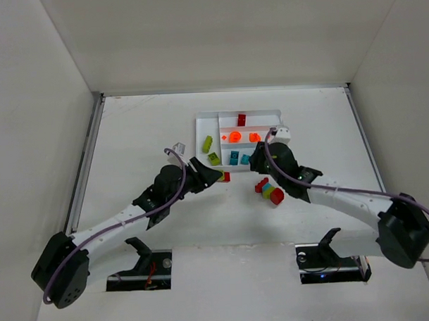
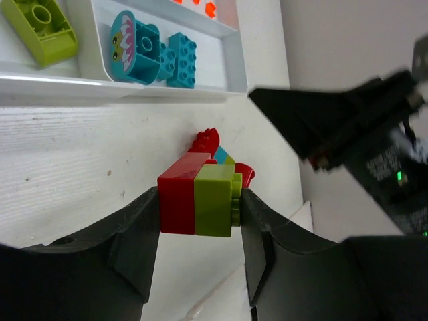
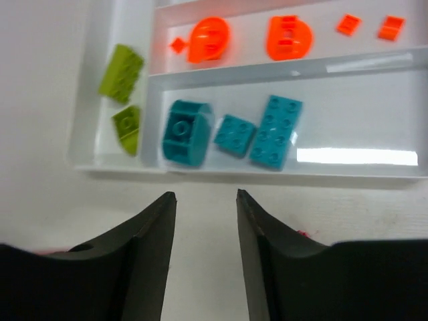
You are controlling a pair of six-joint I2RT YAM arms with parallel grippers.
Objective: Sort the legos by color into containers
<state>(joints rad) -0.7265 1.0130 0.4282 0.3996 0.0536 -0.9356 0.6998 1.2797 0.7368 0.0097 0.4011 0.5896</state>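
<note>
The left gripper [image 2: 199,207] has its two dark fingers [image 2: 134,247] pressed against either side of a red-and-lime brick stack [image 2: 198,197], with a few more red pieces [image 2: 207,142] and a sliver of teal crowded just behind it on the white table [image 2: 67,154]. Beyond sits the white tray [image 2: 134,90], with a lime green sloped brick [image 2: 40,27] in one compartment, and a printed teal round piece [image 2: 134,47] touching a teal brick [image 2: 180,60] in the next. The right arm's black gripper [image 2: 348,127] hangs off to the right.
</note>
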